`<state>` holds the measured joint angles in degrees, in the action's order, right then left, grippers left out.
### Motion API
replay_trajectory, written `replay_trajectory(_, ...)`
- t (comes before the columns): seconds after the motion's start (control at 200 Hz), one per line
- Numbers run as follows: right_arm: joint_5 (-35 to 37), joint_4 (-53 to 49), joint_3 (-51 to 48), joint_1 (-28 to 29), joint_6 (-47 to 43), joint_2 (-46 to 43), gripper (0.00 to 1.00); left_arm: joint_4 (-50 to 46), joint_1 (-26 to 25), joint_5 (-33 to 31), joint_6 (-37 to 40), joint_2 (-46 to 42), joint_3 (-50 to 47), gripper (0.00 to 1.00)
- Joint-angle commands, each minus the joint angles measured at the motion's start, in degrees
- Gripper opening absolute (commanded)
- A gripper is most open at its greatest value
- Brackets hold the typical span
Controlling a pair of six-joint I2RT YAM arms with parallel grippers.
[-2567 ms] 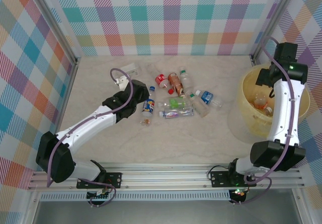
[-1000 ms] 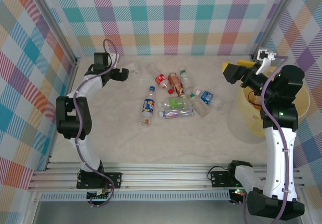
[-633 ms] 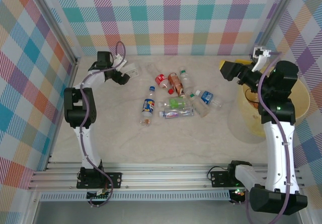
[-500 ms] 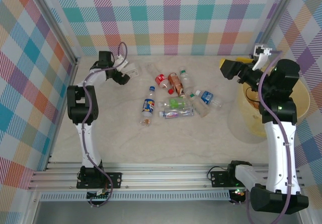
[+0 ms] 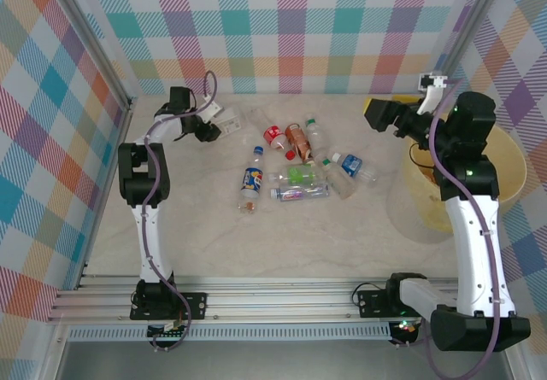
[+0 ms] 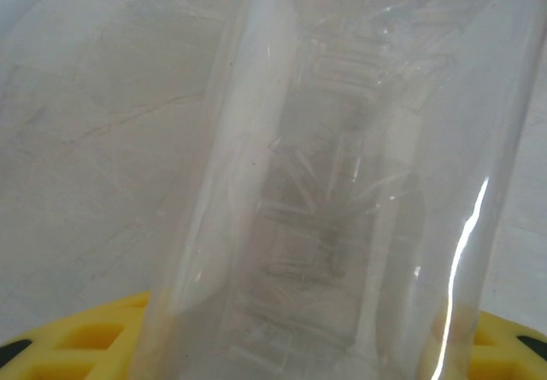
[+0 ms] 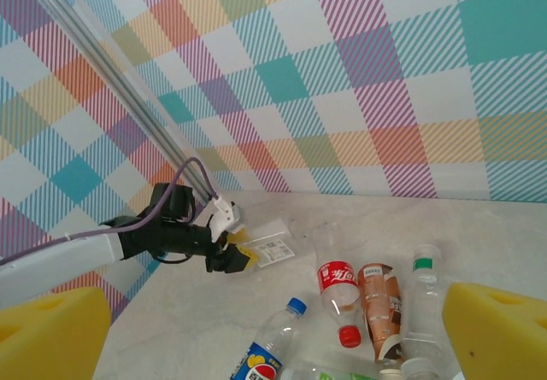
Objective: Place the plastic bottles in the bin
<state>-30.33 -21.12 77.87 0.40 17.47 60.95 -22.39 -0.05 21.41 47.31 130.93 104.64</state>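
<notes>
The left gripper (image 5: 214, 124), stretched to the table's (image 5: 282, 243) far left corner, has its yellow pads (image 6: 85, 333) against both sides of a clear bottle (image 5: 227, 117) lying there, so it looks clamped on it. The right gripper (image 5: 382, 114) hangs empty, jaws wide apart, over the far rim of the bin (image 5: 408, 209) at the right. The other plastic bottles (image 5: 299, 165) lie clustered mid-table, well apart from the bin. The thin wall probably dents, so lift gently and straight up, then carry it high over the cluster.
</notes>
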Motion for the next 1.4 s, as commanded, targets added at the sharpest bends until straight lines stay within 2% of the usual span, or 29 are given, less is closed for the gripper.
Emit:
replay_trajectory(0.0,0.83,-0.46,1.29,1.12,-2.00,-0.29,1.00,1.20,0.57,2.00,-6.22,-7.09,-3.58,0.35)
replay_trajectory(0.17,0.34,0.88,-1.63,1.90,-1.01,-0.75,1.00,18.77,-0.09,-0.31,-18.43,-19.55,-18.02,0.34)
replay_trajectory(0.345,-0.98,2.27,-4.59,3.90,1.18,-0.22,1.00,26.88,-4.78,-5.99,-26.86,-30.26,-27.72,0.31)
replay_trajectory(0.455,-1.54,4.20,-6.41,5.42,2.47,-0.03,1.00,30.44,-7.67,-0.76,-33.36,-36.72,-32.96,0.31)
replay_trajectory(0.645,-1.90,6.48,-8.76,7.23,4.03,0.41,1.00,26.18,-13.49,1.34,-45.83,-44.20,-35.17,0.31)
replay_trajectory(0.825,-1.29,7.86,-9.96,7.81,5.98,0.56,1.00,21.08,-22.22,-5.65,-48.92,-48.47,-37.01,0.32)
replay_trajectory(0.98,-0.49,11.82,-12.47,8.42,12.41,0.83,1.00,18.42,-28.53,-11.17,-50.42,-51.60,-38.49,0.33)
replay_trajectory(1.025,-1.80,13.97,-13.78,8.72,14.10,1.21,1.00,18.92,-29.37,-9.45,-51.74,-52.37,-39.30,0.34)
replay_trajectory(1.155,-9.12,20.56,-16.81,9.42,14.22,2.58,1.00,25.01,-29.39,2.06,-60.72,-53.69,-42.56,0.34)
replay_trajectory(1.395,-17.30,24.96,-18.92,10.15,8.17,3.90,1.00,28.44,-29.39,20.30,-71.17,-52.32,-41.20,0.33)
